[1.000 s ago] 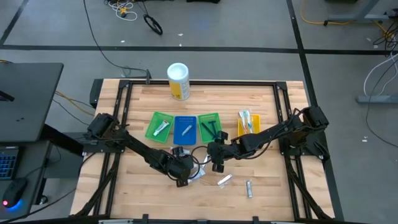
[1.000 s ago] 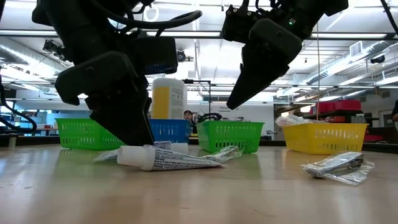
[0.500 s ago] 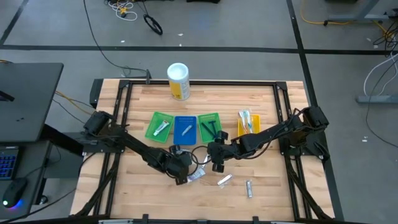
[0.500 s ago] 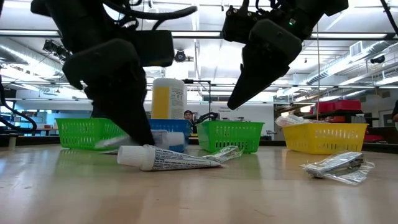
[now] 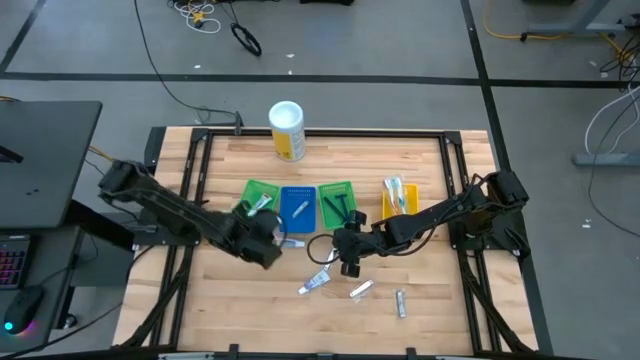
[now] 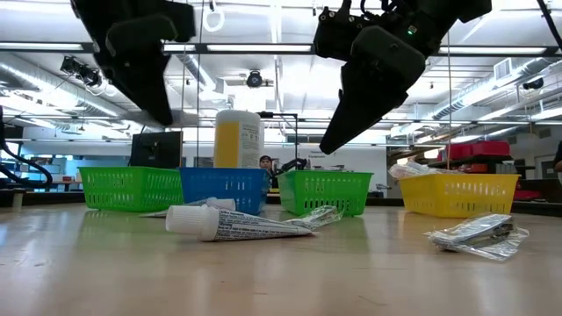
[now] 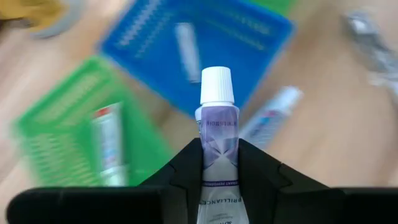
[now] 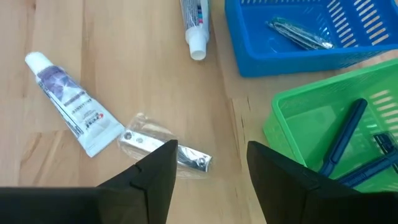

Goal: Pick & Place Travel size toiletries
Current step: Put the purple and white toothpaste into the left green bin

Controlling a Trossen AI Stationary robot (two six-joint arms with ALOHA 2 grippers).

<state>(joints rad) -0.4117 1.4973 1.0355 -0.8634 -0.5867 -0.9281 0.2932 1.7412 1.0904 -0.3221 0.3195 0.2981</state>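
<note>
Two arms are over the bench [image 5: 420, 160], and only one has anything in hand. From where I stand, the left gripper [image 7: 219, 163] is lifted clear of the wood near the green tray [image 5: 258, 203] and the blue tray [image 5: 298, 207], its fingers [image 7: 184, 163] closed tight on a small white tube [image 7: 217, 134], pinching the flat body with the white cap poking out ahead. I'd guess that tube is light and soft-walled, so a squeeze across the flat middle suits it better than the slick round cap. The right gripper [image 8: 208, 165] hangs above the middle of the bench with its fingers apart and nothing between them.

Still loose on the wood are another white-and-blue tube [image 8: 73, 103], a crinkly clear-wrapped silvery item [image 8: 163, 149] just beside it, and a third tube [image 8: 194, 25] lying against the blue tray's edge. The wrapped one looks slippery and thin, awkward to nip flat off the boards.
</note>
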